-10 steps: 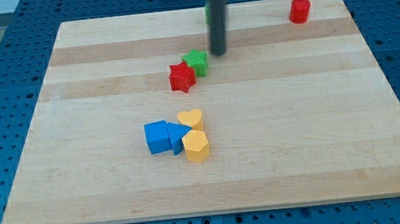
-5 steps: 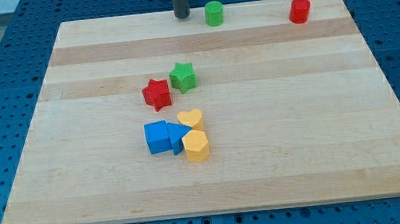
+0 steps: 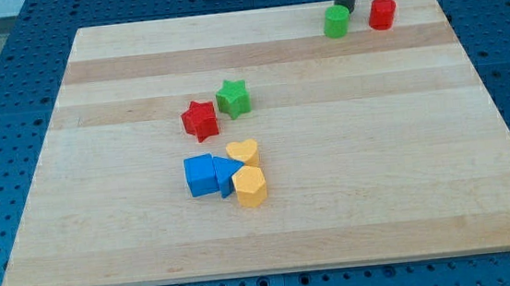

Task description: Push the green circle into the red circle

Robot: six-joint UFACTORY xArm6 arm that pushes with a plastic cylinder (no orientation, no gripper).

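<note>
The green circle [image 3: 337, 21] stands near the view's top right, a short gap to the left of the red circle [image 3: 382, 12]. The two do not touch. My tip [image 3: 347, 3] is at the board's top edge, just above and slightly right of the green circle, close to it or touching it.
A green star [image 3: 233, 98] and a red star [image 3: 199, 119] sit side by side near the board's middle. Below them a blue cube [image 3: 200, 175], a blue triangular block [image 3: 227, 174], a yellow heart and a yellow hexagon cluster together. The wooden board [image 3: 404, 148] lies on a blue pegboard.
My tip moved from left of the green circle to the view's right. The green circle slid right, close to the red circle. Earlier the two stars were shifted down and left.
</note>
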